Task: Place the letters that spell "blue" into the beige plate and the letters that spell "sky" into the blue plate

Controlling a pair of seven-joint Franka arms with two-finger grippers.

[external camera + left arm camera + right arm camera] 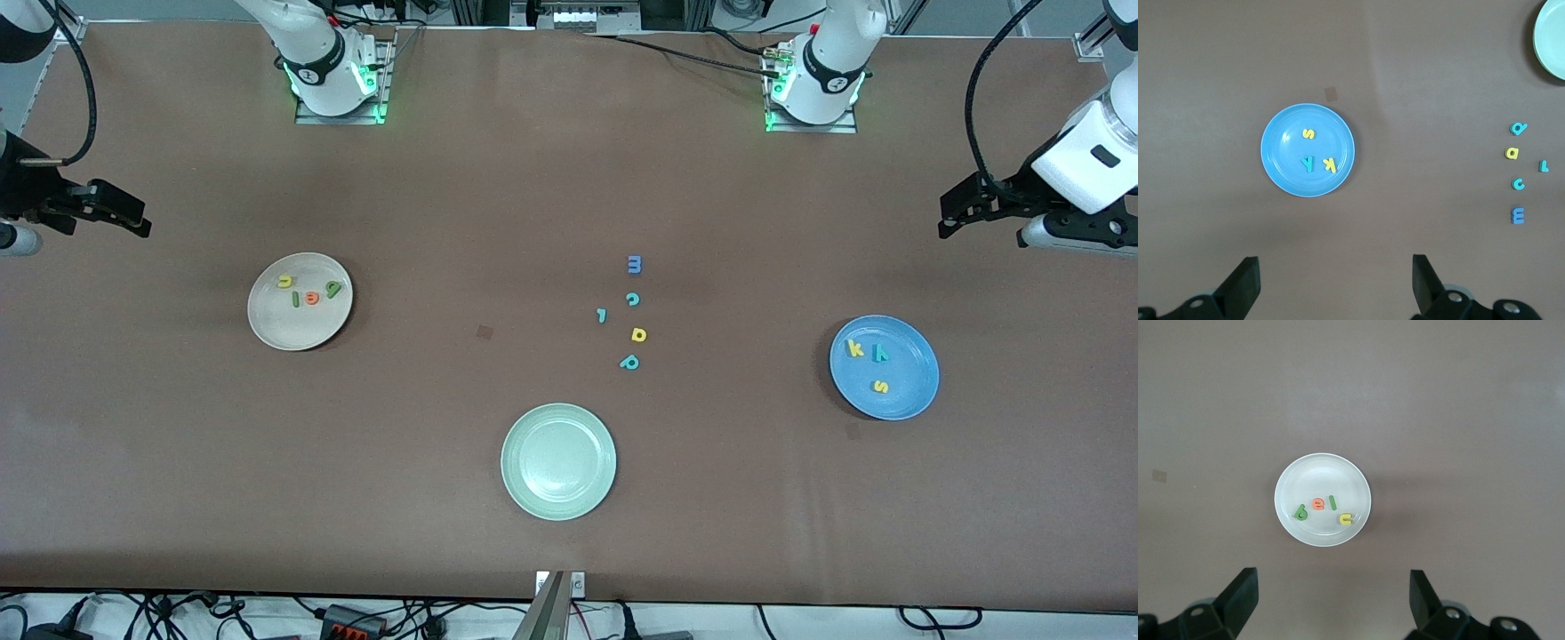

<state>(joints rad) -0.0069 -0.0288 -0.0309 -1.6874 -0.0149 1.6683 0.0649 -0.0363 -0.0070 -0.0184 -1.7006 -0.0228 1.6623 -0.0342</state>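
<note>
Sorted already, so nothing gripped: four small foam letters b, l, u, e (308,292) in round beige plate (267,322); foam s, k, y (869,360) in round blue plate (916,396). Left gripper (1335,283) and right gripper (1331,600) spread wide, empty, parked high over table ends.

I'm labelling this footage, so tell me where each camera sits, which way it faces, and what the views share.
Front view: high across the table, facing both bases; the left gripper and right gripper are open at the table's ends.
Left wrist view: looks down on the blue plate; own fingers show.
Right wrist view: looks down on the beige plate; own fingers show.
Shared: front and left wrist views show the pale green plate.
</note>
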